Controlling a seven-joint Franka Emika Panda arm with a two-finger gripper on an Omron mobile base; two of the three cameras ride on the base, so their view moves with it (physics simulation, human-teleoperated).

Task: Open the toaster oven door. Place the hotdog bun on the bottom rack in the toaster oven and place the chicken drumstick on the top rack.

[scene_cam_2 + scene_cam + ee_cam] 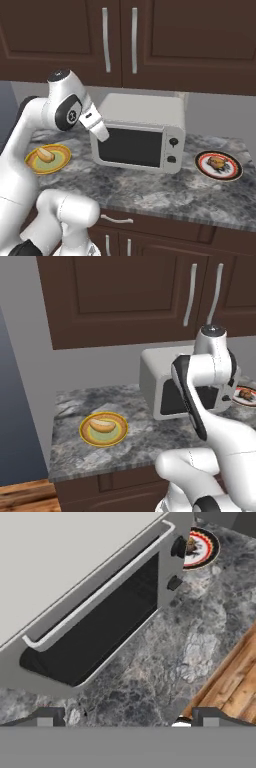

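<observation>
— Where's the claw (128,718)?

— Up in front of the toaster oven (145,131), near its top left front corner, looking down along the front. Its two fingertips (46,717) stand wide apart with nothing between them, so it is open and holds nothing. Below them in the hand view lies bare grey stone.

— And the toaster oven door (95,624)?

— Closed flat against the oven's front. The dark glass window fills most of it, and the grey bar handle (97,592) runs along its upper edge, just under the oven's top. The claw is near that handle but apart from it.

— The racks?

— Behind the dark glass; I cannot make them out.

— Where does the oven stand?

— On the counter (165,192), back toward the wall, under the brown cabinets (150,40). Its two dark knobs (174,142) sit on the right front panel.

— The food?

— The hotdog bun (101,426) lies on a yellow plate (86,434) on the counter's left part, well apart from the oven's left side. The chicken drumstick (217,163) lies on a red-rimmed plate (234,175) near the counter's right end, just past the oven's right side. Neither touches the oven.
</observation>
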